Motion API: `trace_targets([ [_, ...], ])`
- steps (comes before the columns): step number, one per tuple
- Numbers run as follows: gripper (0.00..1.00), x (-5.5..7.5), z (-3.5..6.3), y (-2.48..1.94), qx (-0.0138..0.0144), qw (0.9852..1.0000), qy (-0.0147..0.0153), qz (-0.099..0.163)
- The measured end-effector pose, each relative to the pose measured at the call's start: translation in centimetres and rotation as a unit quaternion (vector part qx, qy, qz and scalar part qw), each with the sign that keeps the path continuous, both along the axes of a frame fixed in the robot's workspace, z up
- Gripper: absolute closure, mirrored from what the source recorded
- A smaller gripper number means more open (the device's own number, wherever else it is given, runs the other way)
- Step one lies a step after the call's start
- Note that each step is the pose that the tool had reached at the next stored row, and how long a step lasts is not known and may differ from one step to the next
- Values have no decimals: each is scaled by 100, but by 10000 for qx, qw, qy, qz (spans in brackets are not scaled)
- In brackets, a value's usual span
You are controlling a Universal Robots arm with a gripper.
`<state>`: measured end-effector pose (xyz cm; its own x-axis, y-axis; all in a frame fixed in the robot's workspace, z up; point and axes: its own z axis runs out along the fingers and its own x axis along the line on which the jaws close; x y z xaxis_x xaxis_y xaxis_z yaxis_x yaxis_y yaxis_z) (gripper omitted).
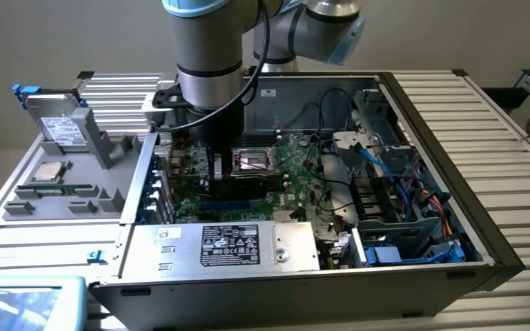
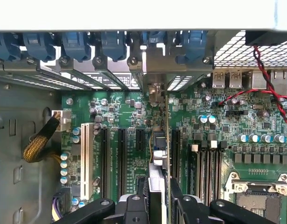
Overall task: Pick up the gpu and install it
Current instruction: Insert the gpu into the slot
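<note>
While the grey tray (image 1: 108,200) at the exterior view's left carries a hard drive (image 1: 63,127), a processor chip (image 1: 49,172) and a RAM stick (image 1: 60,187), the gpu (image 2: 155,172) is further right, inside the open computer case (image 1: 430,279). There the gripper (image 2: 157,205) reaches down from the arm over the left part of the motherboard (image 2: 129,112), its black fingers (image 2: 136,205) closed narrowly on the card, one on each face.

In the wrist view the gpu stands on edge. Its long axis runs from the claw straight toward the case's rear wall, and its silver bracket (image 2: 155,91) leads, close under the row of blue latches (image 2: 78,44). It hangs over the strip of board between a short black slot (image 2: 139,140) and a long black slot (image 2: 175,149). I judge it lined up lengthwise with the slots. Whether its lower edge touches either one I cannot tell.

Right of the gripper lies the empty processor socket (image 1: 251,162), just beside it. Further right are loose cables and the blue drive bays (image 1: 403,252), well apart from the card.
</note>
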<state>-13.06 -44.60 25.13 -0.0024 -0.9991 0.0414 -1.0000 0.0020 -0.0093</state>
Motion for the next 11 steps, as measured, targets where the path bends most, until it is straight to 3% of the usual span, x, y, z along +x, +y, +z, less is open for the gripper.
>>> trace_targets([
  [11, 71, -2, -11, 0, 0, 10000, -6, -18],
])
